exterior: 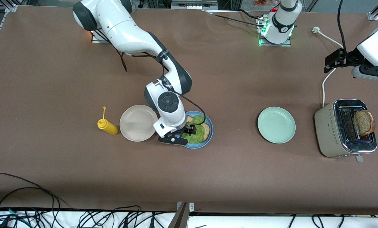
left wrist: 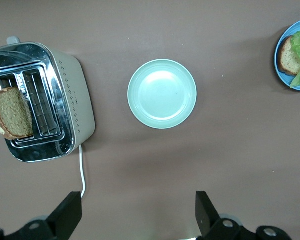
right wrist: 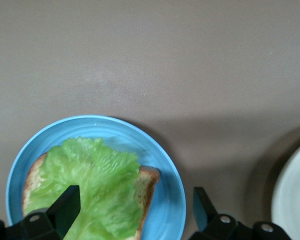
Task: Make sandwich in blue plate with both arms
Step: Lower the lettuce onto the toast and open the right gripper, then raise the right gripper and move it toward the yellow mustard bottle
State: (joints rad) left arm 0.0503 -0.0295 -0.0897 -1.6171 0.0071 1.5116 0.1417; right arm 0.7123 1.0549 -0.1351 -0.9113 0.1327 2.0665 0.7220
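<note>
Building stage: a half-made sandwich, one brown wholegrain bread slice point(exterior: 204, 129) topped by a ruffled green lettuce leaf point(exterior: 198, 133), lies in the round medium-blue plate point(exterior: 208, 139); no top slice is on it yet.
Blue plate position: on the brown table point(exterior: 81, 171), beside the round beige-white plate point(exterior: 137, 123), which stands toward the right arm's end; a yellow squeeze bottle point(exterior: 107, 126) stands beside that plate, further toward the same end.
Right claw point(exterior: 190, 130): low over the blue plate, fingers spread wide and holding nothing; in the right wrist view one finger point(right wrist: 65, 205) hangs over the lettuce and the other past the plate's rim.
Left claw point(exterior: 334, 59): up in the air toward the left arm's end of the table, over bare table near the silver two-slot toaster point(exterior: 330, 133); its fingers stand wide apart and empty in the left wrist view.
Second slice: a toasted brown bread slice point(exterior: 363, 122) sticks up, tilted, from a toaster slot.
Pale mint-green plate point(exterior: 276, 124): bare, between the blue plate and the toaster.
Step in hand, as I judge it: the left arm should fetch the toast.
Doing it well: come straight down, pinch the slice across its thin faces, lift clear of the slot before travelling, and let the right claw rise off the plate first so the arms do not meet.
</note>
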